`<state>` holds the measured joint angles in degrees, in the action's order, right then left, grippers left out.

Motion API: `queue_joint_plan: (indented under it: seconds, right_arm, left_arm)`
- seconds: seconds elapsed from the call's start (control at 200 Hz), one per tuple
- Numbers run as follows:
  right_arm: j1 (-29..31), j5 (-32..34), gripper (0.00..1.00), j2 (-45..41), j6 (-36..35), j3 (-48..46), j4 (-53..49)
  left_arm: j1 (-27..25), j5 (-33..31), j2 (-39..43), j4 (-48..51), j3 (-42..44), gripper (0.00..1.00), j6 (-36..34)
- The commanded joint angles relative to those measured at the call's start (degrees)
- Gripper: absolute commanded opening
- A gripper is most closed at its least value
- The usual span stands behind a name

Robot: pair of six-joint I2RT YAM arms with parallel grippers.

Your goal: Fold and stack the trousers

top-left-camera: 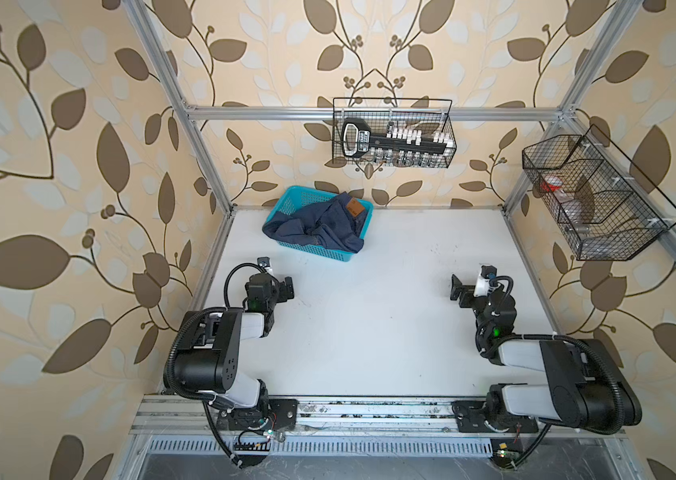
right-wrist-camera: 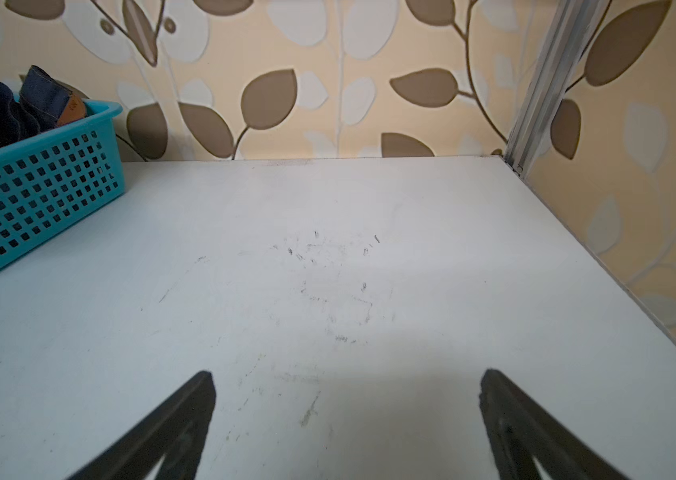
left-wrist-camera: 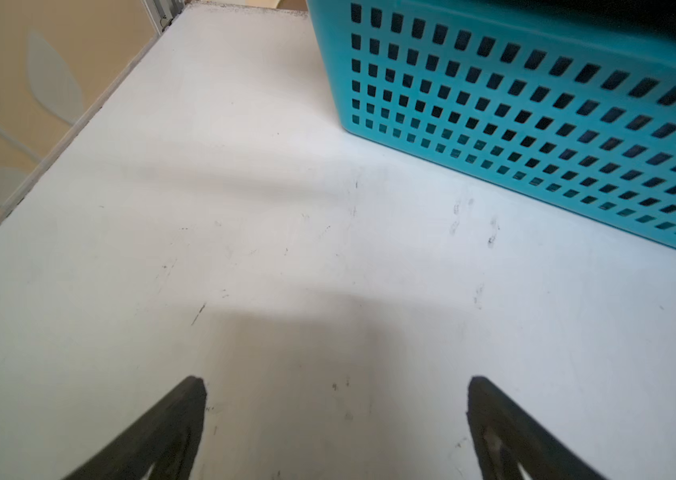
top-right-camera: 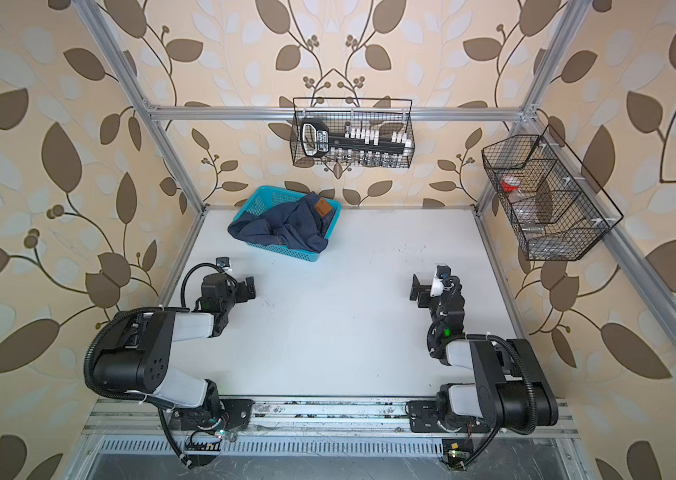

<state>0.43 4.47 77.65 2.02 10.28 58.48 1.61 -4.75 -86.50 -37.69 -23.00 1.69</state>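
**Workspace seen from above and from both wrists.** The white table (top-left-camera: 369,332) filled the floor of an aluminium frame (top-left-camera: 286,111), which was backed by leaf-patterned wallpaper (top-left-camera: 58,124). The left arm (top-left-camera: 220,349) and the right arm (top-left-camera: 556,365) rose from a rail at the near edge. Each was bent forward over its own side of the table.

Two black mesh holders hung on the frame: the back wire basket (top-left-camera: 392,133) on the rear rail and the side wire basket (top-left-camera: 594,199) on the right rail.

The teal basket (top-left-camera: 292,195), perforated and set askew, stood on the far left part of the table, close to the rear wall. The trousers (top-left-camera: 319,226) lay inside it as a crumpled, unfolded heap of dark blue denim. The heap rose above the rim, and folds spilled over the basket's left end and its near right corner.

The left gripper (top-left-camera: 286,289) was near the basket's near wall but apart from it. In the left wrist view its fingers (left-wrist-camera: 186,415) stood spread wide, with only bare table between them, gripping nothing. The right gripper (top-left-camera: 454,286), well apart from the basket, was likewise spread wide and empty in the right wrist view (right-wrist-camera: 346,380).

The tan patch (top-left-camera: 355,208) lay uppermost on the heap, by the basket's far right corner.
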Motion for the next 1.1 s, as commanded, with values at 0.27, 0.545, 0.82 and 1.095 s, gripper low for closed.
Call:
queue_joint_plan:
  seconds: [0.27,0.545,0.82,1.095]
  right_arm:
    - [0.2,-0.4,1.00,0.1,-1.2,-0.2,1.6]
    - [-0.4,-1.4,1.00,0.3,-0.6,-0.1,1.6]
    - [-1.5,-1.5,1.00,-8.0,0.4,0.3,-5.2]
    - [-1.3,-7.8,1.00,-25.1,-1.0,6.0,-26.3]
  left_arm:
    - [0.5,-0.6,0.6,-2.3,-0.3,0.99,0.3]
    - [0.5,-0.6,0.6,-2.2,-0.4,0.99,0.4]
    - [0.5,0.2,8.2,8.8,-4.1,0.99,-0.3]
    - [0.2,0.7,19.6,35.5,-18.5,0.99,4.0]
